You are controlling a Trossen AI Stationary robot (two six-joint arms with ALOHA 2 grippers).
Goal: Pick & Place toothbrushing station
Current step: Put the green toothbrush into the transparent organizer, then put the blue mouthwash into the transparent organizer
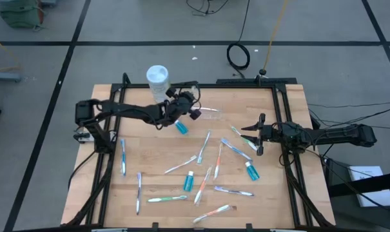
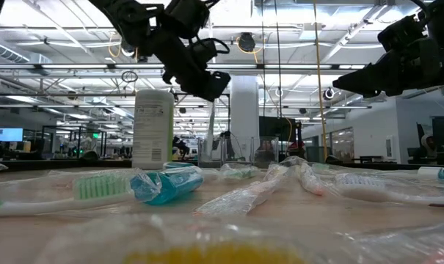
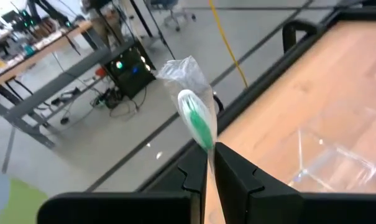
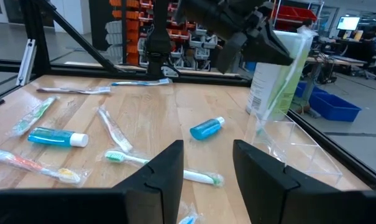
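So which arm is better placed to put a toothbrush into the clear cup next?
Left. Its tool is shut on a wrapped green toothbrush and hovers beside the clear cup. The right tool is open and empty, farther along the table.

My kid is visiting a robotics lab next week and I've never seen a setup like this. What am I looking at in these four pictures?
Two dark robot arms work at a wooden table, and four cameras show the same moment. One looks straight down from above, one sits at table height, and one rides on each arm's wrist.

Wrapped toothbrushes and small blue toothpaste tubes lie scattered on the wood. A white canister stands at the far edge, with a clear plastic container beside it.

The left claw is raised above the table near that container, closed on a green-bristled toothbrush in its clear wrapper. The right claw hovers open at the right side of the table, holding nothing.
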